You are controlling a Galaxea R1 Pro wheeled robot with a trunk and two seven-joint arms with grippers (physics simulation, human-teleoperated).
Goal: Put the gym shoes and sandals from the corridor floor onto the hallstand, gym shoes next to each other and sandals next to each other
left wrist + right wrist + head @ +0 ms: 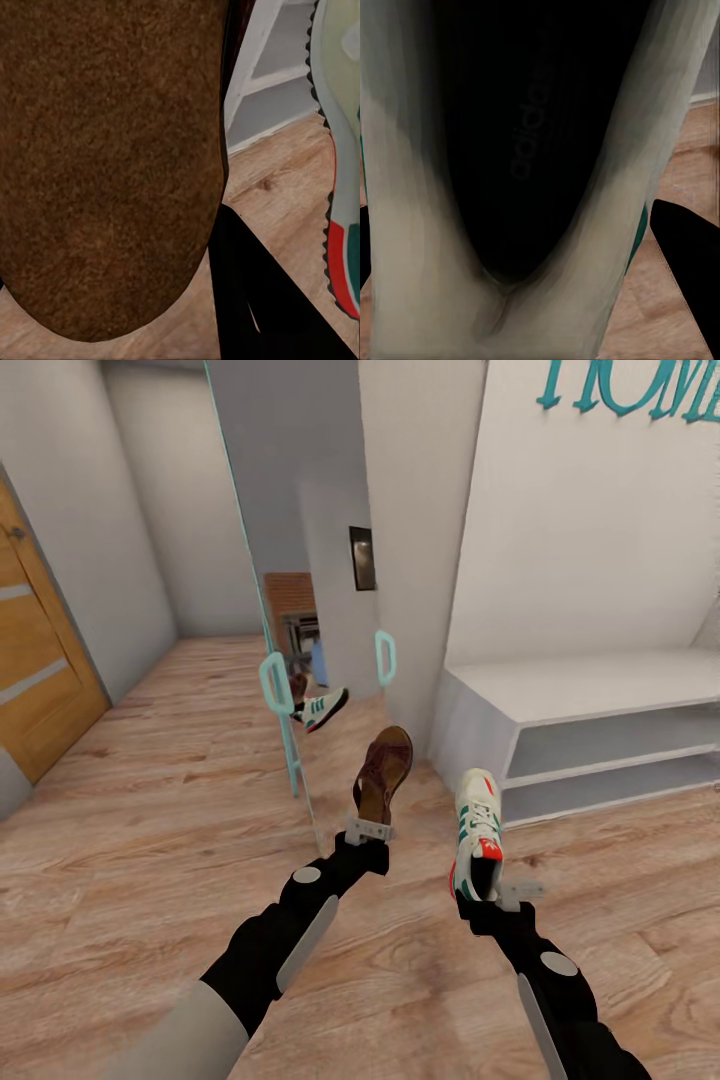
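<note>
My left gripper (366, 830) is shut on the heel of a dark brown sandal (385, 770), which I hold above the floor with its toe pointing away from me. In the left wrist view the sandal (112, 165) is a broad brown surface close to the lens. To its right, my right gripper (500, 895) is shut on a white gym shoe (477, 825) with green stripes and a red-orange heel patch, also lifted. The right wrist view looks into that gym shoe's (532, 150) dark opening. The hallstand is in view.
A white low rack (590, 690) with two open shelves stands at the right under teal "HOME" lettering (640, 385). A mirrored panel (290, 560) with teal handles rises ahead and reflects a sneaker. A wooden door (40, 660) is at the left. Wood floor (150, 810) stretches ahead.
</note>
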